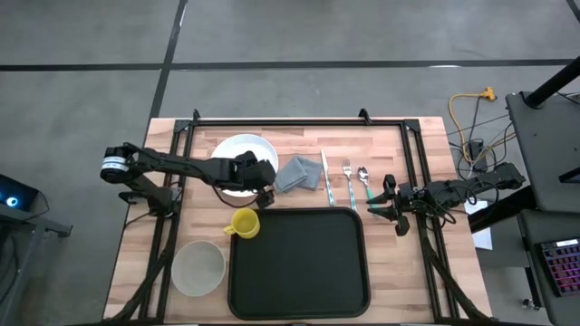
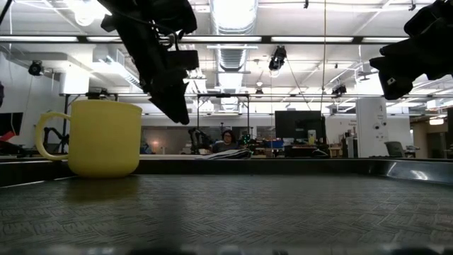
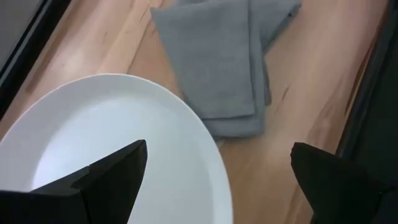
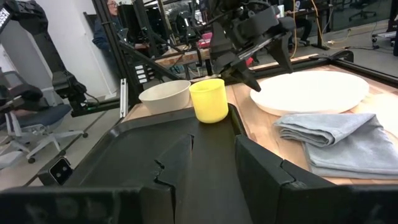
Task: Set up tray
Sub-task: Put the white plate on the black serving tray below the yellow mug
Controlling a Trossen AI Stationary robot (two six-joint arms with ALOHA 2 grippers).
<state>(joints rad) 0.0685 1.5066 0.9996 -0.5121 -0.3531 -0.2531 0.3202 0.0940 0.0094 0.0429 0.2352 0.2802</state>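
Note:
The black tray [image 1: 299, 267] lies at the table's near middle. A yellow mug [image 1: 245, 223] stands in its far left corner and also shows in the right wrist view [image 4: 209, 99]. A round white plate [image 1: 237, 158] rests on the table beyond the tray. My left gripper [image 1: 265, 192] is wide open, low over the plate's near right rim [image 3: 214, 155]. One finger [image 3: 112, 174] is over the plate and the other [image 3: 336, 180] is past its rim. My right gripper [image 1: 379, 201] is open and empty off the tray's far right corner.
A folded grey napkin [image 1: 301, 174] lies right of the plate. A knife [image 1: 324, 177], a fork [image 1: 347, 181] and a spoon [image 1: 364, 179] lie in a row further right. A pale bowl [image 1: 199, 268] stands left of the tray. A black frame rims the table.

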